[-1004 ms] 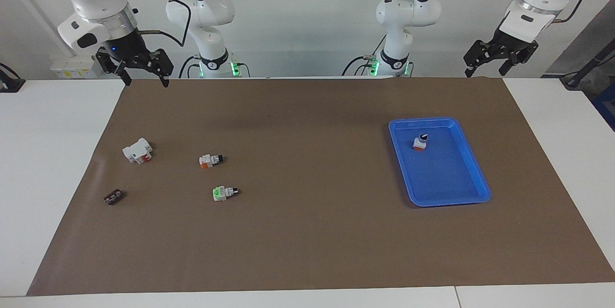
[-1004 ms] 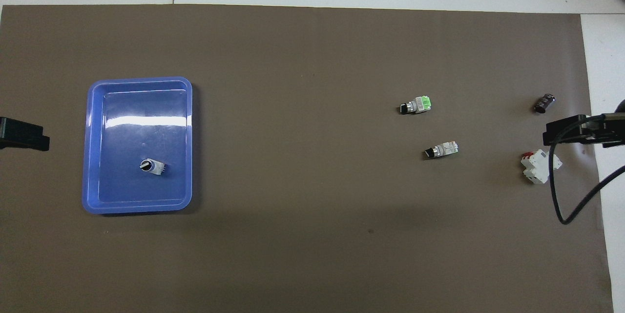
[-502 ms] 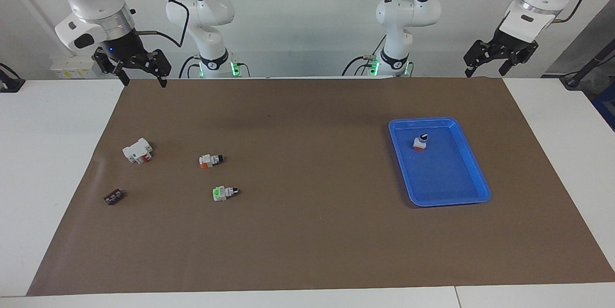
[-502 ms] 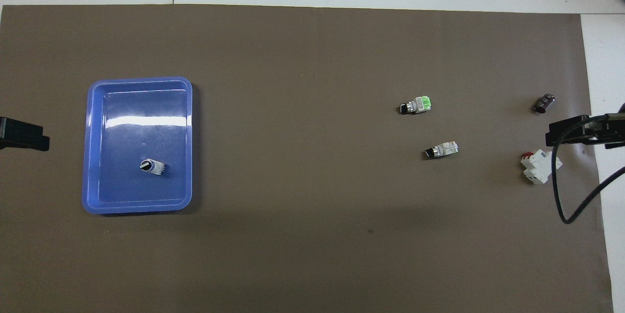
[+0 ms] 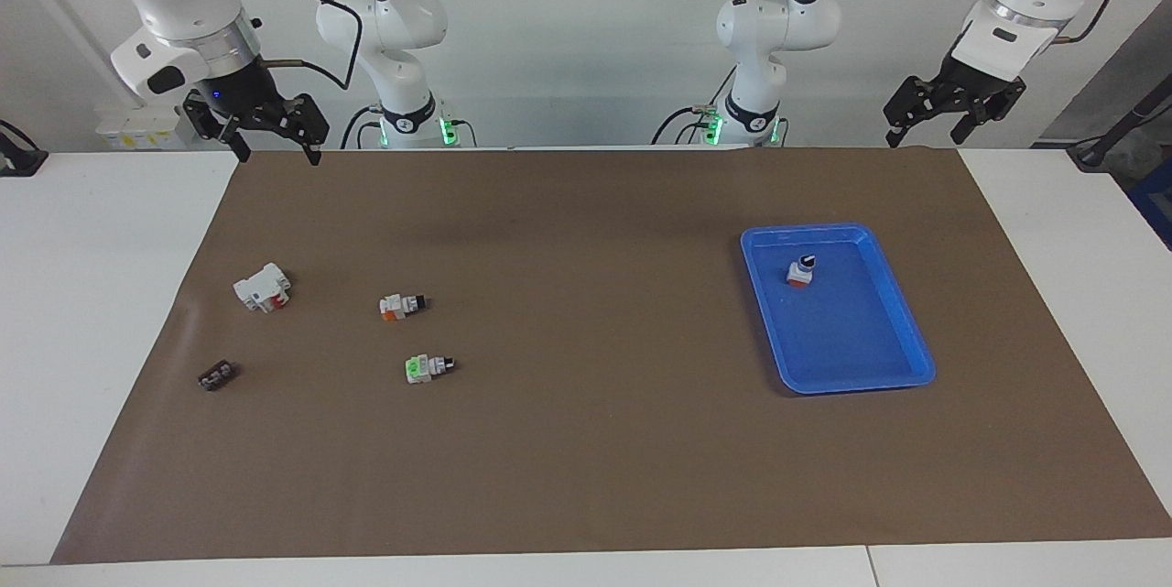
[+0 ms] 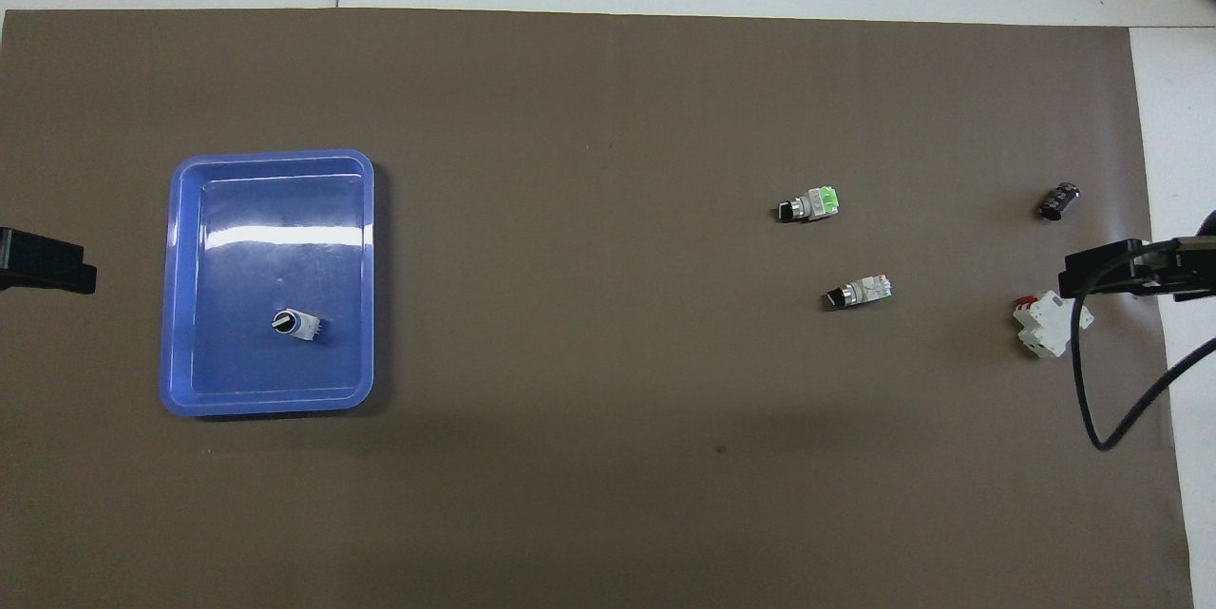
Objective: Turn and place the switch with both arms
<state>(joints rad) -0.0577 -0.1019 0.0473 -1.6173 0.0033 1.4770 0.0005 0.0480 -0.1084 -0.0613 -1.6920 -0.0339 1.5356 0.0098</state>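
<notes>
Three switches on the mat, and the one that counts, the orange switch (image 5: pixel 401 305), lies on its side toward the right arm's end, knob pointing at the tray (image 5: pixel 902 331). Just beside it, a little farther from the robots, the green switch (image 5: pixel 427 368) lies the same way. A third, red-based switch (image 5: pixel 801 272) stands upright in the blue tray at the left arm's end, in the part nearer the robots. A white breaker (image 5: pixel 262 287) and a small dark part (image 5: pixel 217 375) sit well out toward the right arm's end. Right gripper (image 5: pixel 273 153) hangs over the mat's corner, fingers spread, holding nothing. Left gripper (image 5: pixel 923 137) hovers over its own corner, also spread and empty.
</notes>
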